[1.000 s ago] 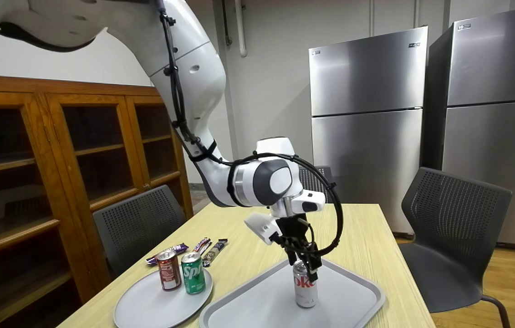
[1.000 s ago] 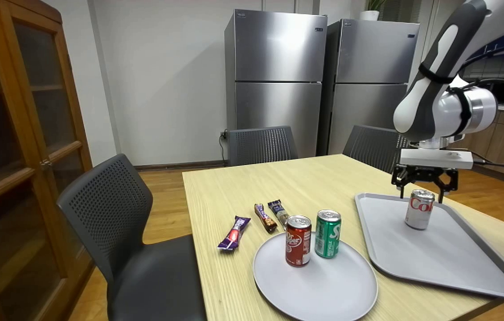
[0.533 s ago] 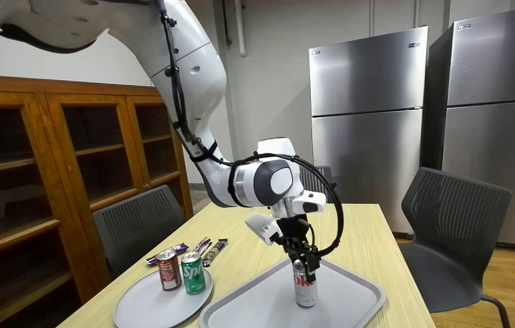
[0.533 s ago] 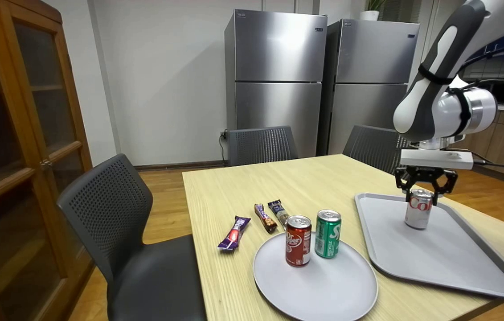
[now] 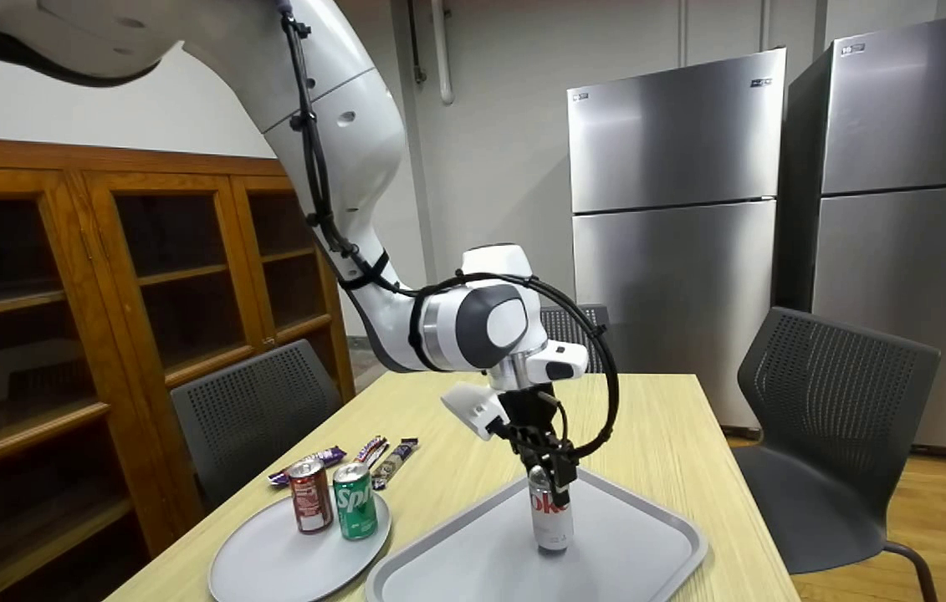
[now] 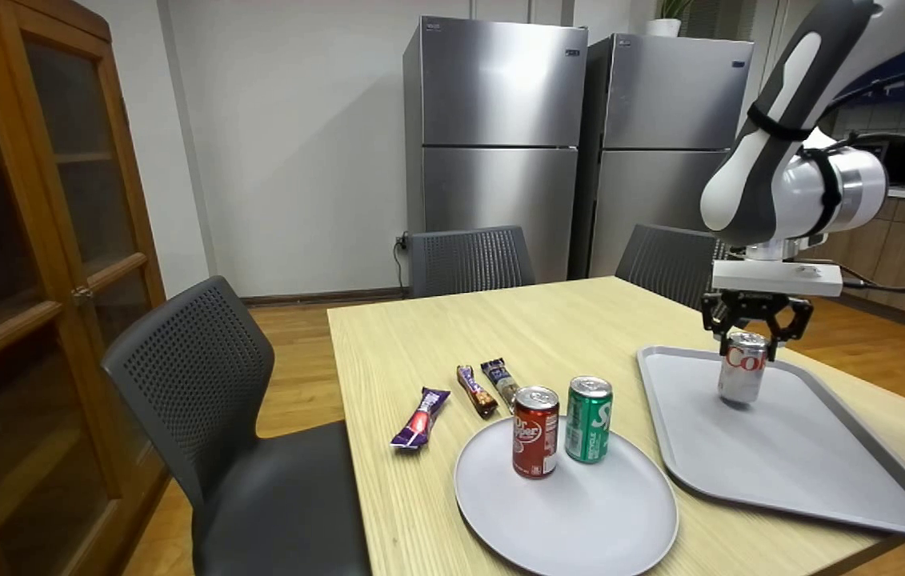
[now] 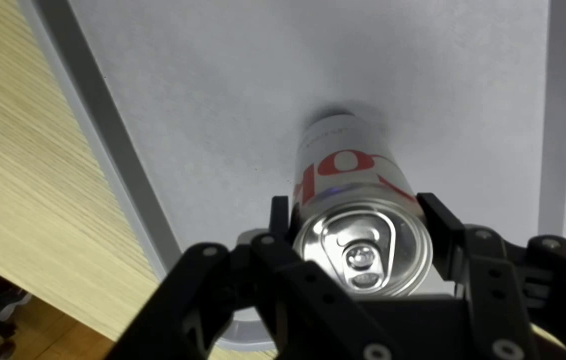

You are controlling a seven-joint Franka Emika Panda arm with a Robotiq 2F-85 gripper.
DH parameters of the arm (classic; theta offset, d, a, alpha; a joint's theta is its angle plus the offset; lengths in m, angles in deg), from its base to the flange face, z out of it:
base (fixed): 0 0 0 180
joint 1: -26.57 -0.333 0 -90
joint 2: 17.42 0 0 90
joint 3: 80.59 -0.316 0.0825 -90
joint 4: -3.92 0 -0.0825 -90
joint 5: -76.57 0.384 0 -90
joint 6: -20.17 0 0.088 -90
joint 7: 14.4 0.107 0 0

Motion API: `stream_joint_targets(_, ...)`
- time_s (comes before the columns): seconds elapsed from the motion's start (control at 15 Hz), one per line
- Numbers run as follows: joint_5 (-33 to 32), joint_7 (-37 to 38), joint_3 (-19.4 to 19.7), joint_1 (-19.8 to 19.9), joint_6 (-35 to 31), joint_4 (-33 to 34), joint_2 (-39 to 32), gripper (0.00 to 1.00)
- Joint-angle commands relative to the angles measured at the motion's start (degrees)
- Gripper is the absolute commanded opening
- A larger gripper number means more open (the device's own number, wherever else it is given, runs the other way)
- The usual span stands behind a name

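Note:
My gripper [image 6: 748, 347] is shut around the upper part of a silver can with red lettering [image 6: 742, 374], seen in both exterior views. In the wrist view the can [image 7: 345, 167] stands between the two black fingers [image 7: 442, 225], its lid and pull tab facing the camera. The can is close to upright over the grey tray [image 6: 788, 456]. A dark shadow shows by its base, which looks slightly raised off the tray. Beside the tray, a round grey plate [image 6: 572, 524] bears a red Dr Pepper can [image 6: 534, 436] and a green Sprite can [image 6: 586, 424].
Three wrapped bars lie on the wooden table behind the plate: a purple one [image 6: 420, 420], a brown one [image 6: 476, 392] and a dark one [image 6: 500, 378]. Dark chairs [image 5: 824, 435] stand around the table. A black cable [image 5: 615, 368] loops out beside the wrist.
The fingers have closed from wide apart onto the silver can. Since then gripper and can have moved slightly up and to the left in both exterior views. Plate, cans on it and bars stayed put.

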Motion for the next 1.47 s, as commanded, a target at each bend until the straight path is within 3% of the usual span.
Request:
stream_joint_targets(0.0,-0.2,-0.4,0.6,-2.7,-0.3,-5.6,6.6,0.39)
stream_joint_targets(0.47,-2.6,0.3,0.1,-6.5,-0.4,-14.1,15.2,0.39)
stream_joint_targets(0.8,-5.1,-0.2,-1.4,-7.0,-0.2,-20.1,20.8,0.39)
stream_joint_targets(1.4,-8.8,3.4,-7.4,-7.0,0.8,-28.7,28.6,0.39)
